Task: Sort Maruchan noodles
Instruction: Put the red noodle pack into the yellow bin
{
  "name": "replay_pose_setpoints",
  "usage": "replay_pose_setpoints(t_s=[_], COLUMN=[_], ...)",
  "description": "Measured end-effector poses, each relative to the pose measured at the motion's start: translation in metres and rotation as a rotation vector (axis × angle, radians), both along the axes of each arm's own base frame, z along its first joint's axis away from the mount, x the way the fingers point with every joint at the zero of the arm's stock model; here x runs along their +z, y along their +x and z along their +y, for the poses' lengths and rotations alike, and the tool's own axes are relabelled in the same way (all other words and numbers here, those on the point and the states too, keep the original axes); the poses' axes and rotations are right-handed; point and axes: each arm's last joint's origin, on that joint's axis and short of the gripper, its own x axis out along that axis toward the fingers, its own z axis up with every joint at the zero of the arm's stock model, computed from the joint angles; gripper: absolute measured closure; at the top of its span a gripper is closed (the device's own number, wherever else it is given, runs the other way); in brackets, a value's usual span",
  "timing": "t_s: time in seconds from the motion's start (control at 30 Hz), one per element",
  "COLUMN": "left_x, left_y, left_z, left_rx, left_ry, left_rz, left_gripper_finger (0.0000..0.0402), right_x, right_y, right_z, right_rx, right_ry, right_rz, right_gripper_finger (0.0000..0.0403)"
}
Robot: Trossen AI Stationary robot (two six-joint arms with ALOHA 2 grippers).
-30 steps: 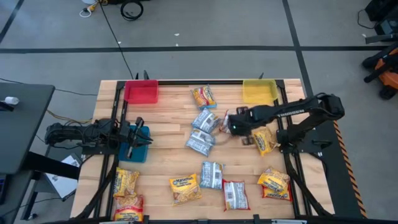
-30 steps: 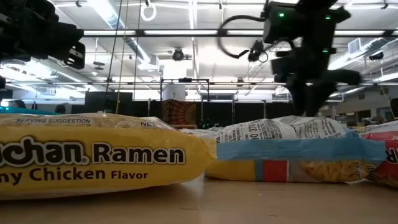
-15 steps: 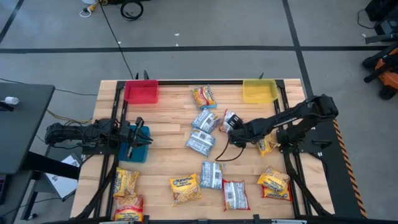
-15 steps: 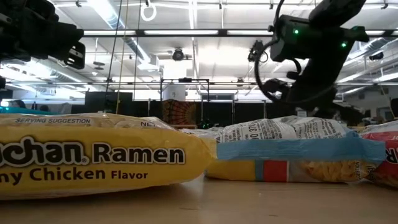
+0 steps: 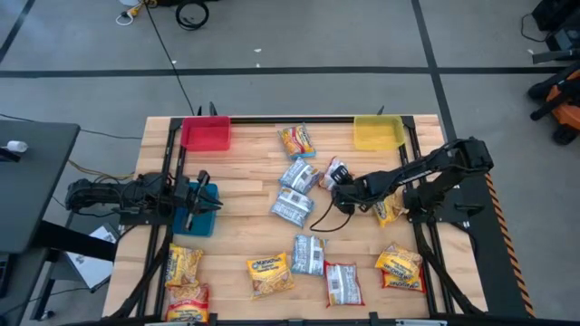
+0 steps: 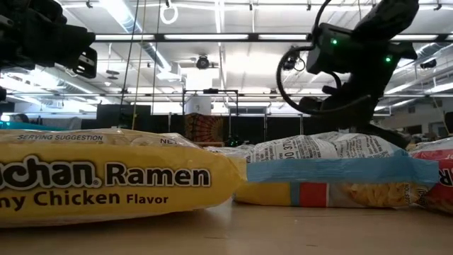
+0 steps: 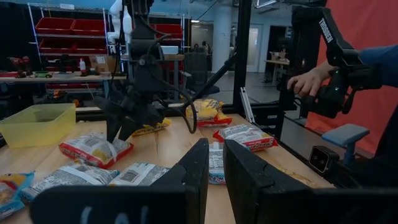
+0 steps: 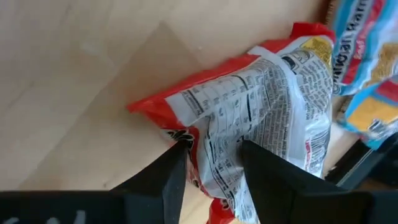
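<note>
So from overhead, the right gripper is down over a red packet in the middle of the table, with silver-blue ones just to its side and more noodles scattered nearer the front edge. The left gripper is parked way off over the blue bin. Can't read either pair of fingers from up there.

Low view mostly gives me a huge yellow packet up close and the right arm hanging behind the pile; the red one is hidden.

Left wrist view shows that arm's own fingers nearly together on nothing, plus the right arm side-on, tips down at the red packet, and a person's hand out past the table.

Right wrist view is the good one: the fingers straddle the crinkly red wrapper, apart, not pinching it that I can tell.

These look feather-light with slick, crackly film and a brittle block inside. I'd pinch across the short width near the middle, gently.
</note>
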Motion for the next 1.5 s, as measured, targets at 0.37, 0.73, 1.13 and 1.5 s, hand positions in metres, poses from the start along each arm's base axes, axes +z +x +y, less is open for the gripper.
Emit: replay_pose_setpoints(t_s=[0.37,0.73,1.13,1.5], left_x=[0.0,0.0,0.0,0.0], left_y=[0.0,0.0,0.0,0.0], left_z=[0.0,0.0,0.0,0.0], left_rx=[0.0,0.0,0.0,0.0], left_ry=[0.0,0.0,0.0,0.0], left_rz=[-0.001,-0.002,-0.003,-0.003], left_gripper_finger=[0.0349,0.0349,0.0349,0.0349], right_x=[0.032,0.14,0.164,0.149], right_y=[0.021,0.011,-0.055,-0.08], right_z=[-0.019,-0.089,-0.156,-0.202], right_rx=[-0.568,-1.096,-1.52,-1.735], right_ry=[0.289,0.557,0.484,0.519], right_rz=[-0.332,-0.695,-0.935,-0.962], right_gripper_finger=[0.0394,0.0399,0.04,0.04])
